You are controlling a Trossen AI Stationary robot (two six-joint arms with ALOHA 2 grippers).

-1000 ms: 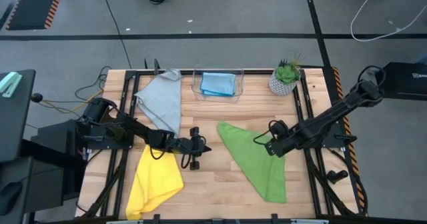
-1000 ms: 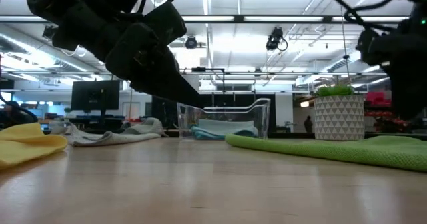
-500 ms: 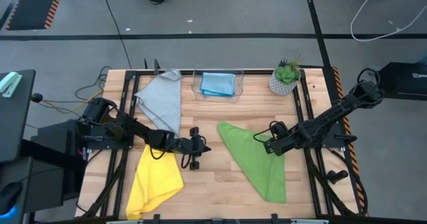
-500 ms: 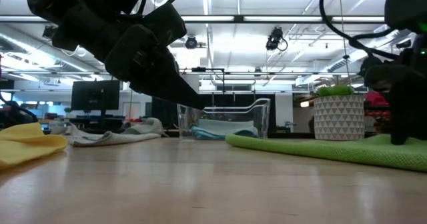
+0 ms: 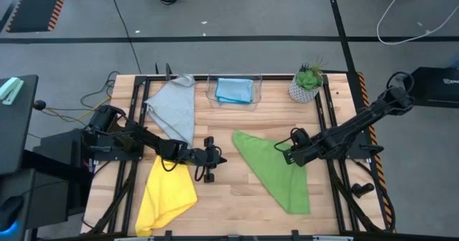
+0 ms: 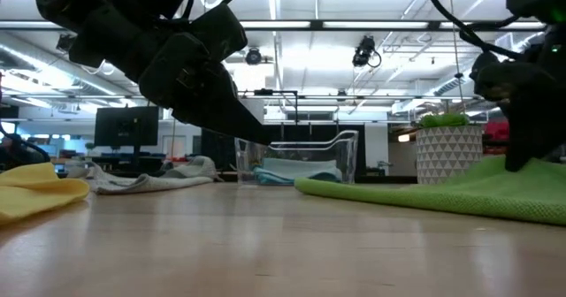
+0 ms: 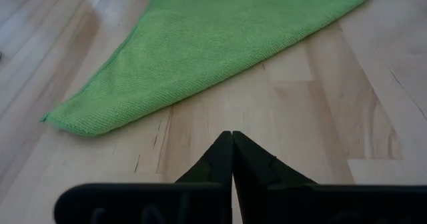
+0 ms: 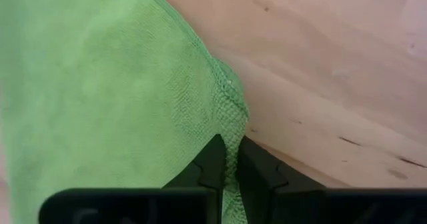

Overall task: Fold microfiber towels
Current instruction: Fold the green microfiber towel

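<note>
So compared to a second ago, the right claw (image 5: pixel 290 155) has pinched down on the green towel's (image 5: pixel 272 171) edge and that side now sits a bit raised.

High view: left claw (image 5: pixel 217 159) hovers mid-worktop (image 5: pixel 222 191), fingers together, empty. Yellow towel (image 5: pixel 166 192) and grey towel (image 5: pixel 174 109) lie on the left, light blue towel (image 5: pixel 234 90) in the clear bin (image 5: pixel 256 97).

Low view: green edge lifts toward the right arm.

Left wrist: fingertips touching, green towel ahead.

Right wrist: fingers (image 8: pixel 212 159) clamped on the green edge.
</note>
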